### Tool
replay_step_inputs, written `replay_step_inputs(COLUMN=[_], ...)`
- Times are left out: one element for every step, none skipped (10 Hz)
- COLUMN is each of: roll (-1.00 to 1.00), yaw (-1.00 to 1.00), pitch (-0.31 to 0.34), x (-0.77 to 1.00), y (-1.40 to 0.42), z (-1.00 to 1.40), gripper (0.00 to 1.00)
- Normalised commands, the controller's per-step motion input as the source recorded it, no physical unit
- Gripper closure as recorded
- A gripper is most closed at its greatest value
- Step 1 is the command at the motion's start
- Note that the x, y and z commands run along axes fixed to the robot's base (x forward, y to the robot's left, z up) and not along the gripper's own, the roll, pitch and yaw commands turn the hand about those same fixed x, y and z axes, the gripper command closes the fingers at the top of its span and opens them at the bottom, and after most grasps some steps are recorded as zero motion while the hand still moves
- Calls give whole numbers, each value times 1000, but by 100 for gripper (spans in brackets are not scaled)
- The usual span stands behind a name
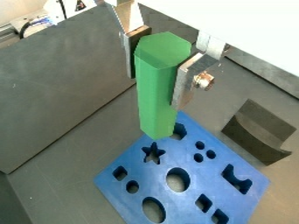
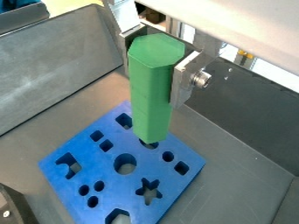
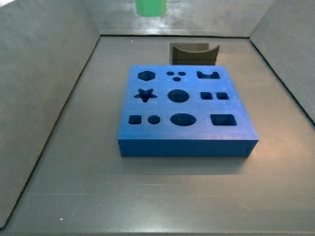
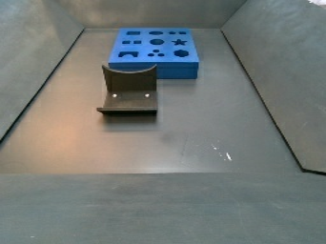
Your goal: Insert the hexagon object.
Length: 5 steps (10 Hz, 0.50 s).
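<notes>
The hexagon object is a long bright green bar (image 1: 156, 105), held upright between my gripper's (image 1: 156, 79) silver fingers (image 1: 187, 80). Both wrist views show this, and in the other one my gripper (image 2: 156, 79) grips the bar (image 2: 149, 105) near its upper end. The bar's lower end hangs above the blue block (image 1: 122, 171) with several shaped holes (image 2: 100, 162), near the block's edge and apart from it. In a side view only a green tip (image 3: 150, 7) shows at the frame's top, high above the block (image 3: 185, 147). In a side view the block (image 4: 173, 69) lies at the far end and the gripper is out of view.
The dark fixture stands on the floor beside the block (image 4: 128, 91). It also shows behind the block in a side view (image 3: 191, 49) and in a wrist view (image 1: 260, 129). Grey sloped walls (image 3: 62, 92) ring the floor.
</notes>
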Motion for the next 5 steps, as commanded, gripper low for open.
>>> replay_step_inputs(roll=[-24, -23, 0, 0, 0], yaw=[0, -520, -1000, -1000, -1000], pitch=[0, -114, -20, -6, 0], x=[0, -251, 0, 0, -9], y=[34, 0, 0, 0, 0], z=[0, -191, -520, -597, -777], gripper=[100, 100, 100, 100, 100])
